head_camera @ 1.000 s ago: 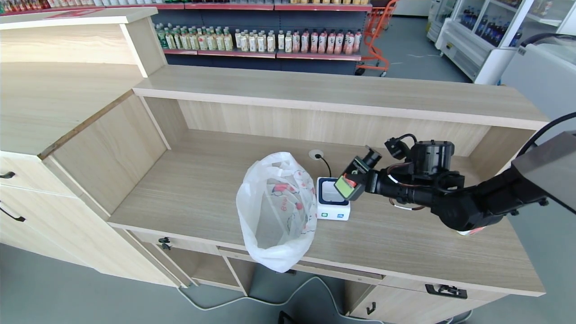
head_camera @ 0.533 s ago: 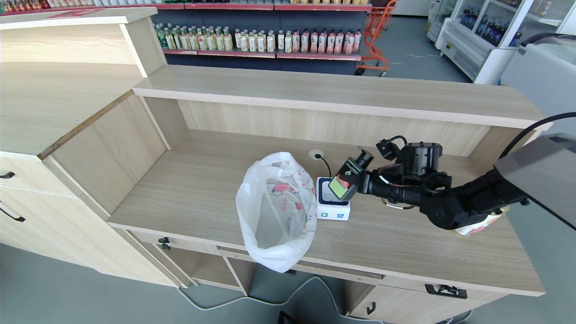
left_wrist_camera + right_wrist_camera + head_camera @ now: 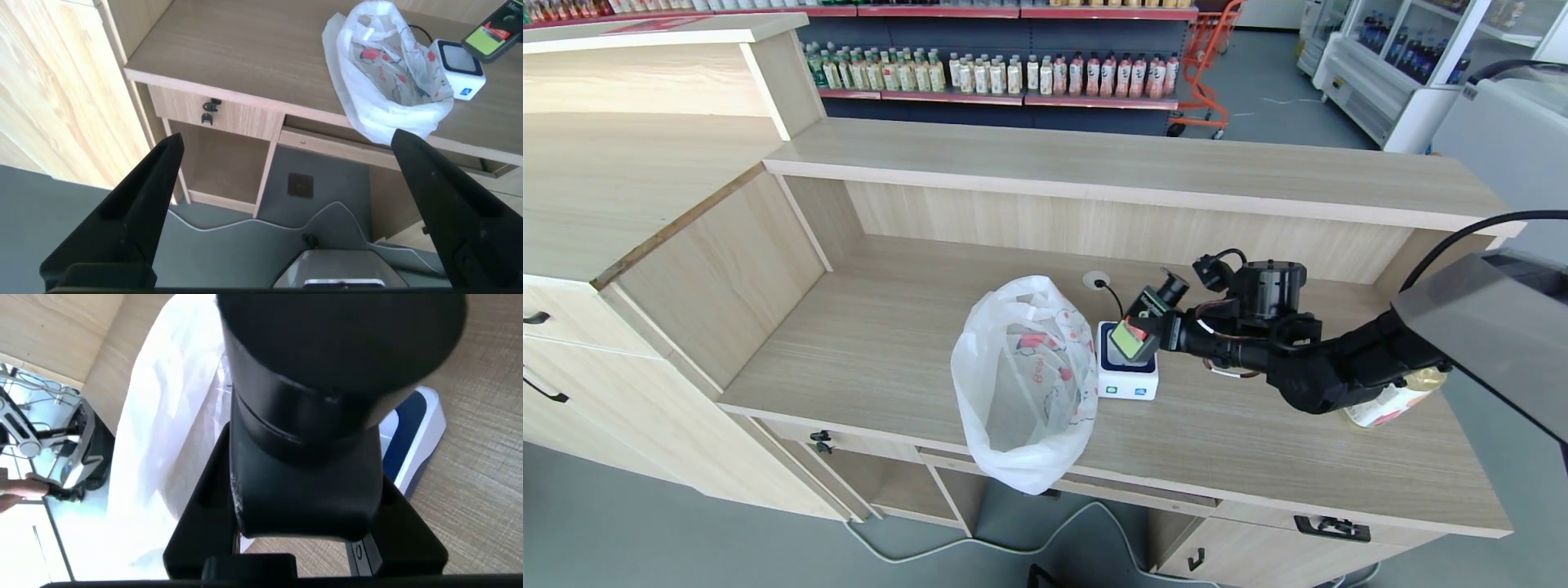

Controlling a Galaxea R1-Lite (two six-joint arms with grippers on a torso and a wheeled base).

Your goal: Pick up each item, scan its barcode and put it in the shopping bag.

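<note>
While clamped in the right pincer (image 3: 1141, 330), green item (image 3: 1127, 341) over scanner (image 3: 1128, 382), shopping bag (image 3: 1021, 392) just beside

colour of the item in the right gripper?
The item is green with a red patch, dark-edged; head view shows it best.

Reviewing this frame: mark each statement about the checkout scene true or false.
1. The right gripper holds a green item over the scanner. True.
2. The left gripper grips the bag's rim. False: its jaws are open and hold nothing, off the front of the counter.
3. The bag stands open on the counter, on the robot's left of the scanner. True.
4. The scanner sits on the upper shelf. False: it sits on the counter beside the bag.
</note>
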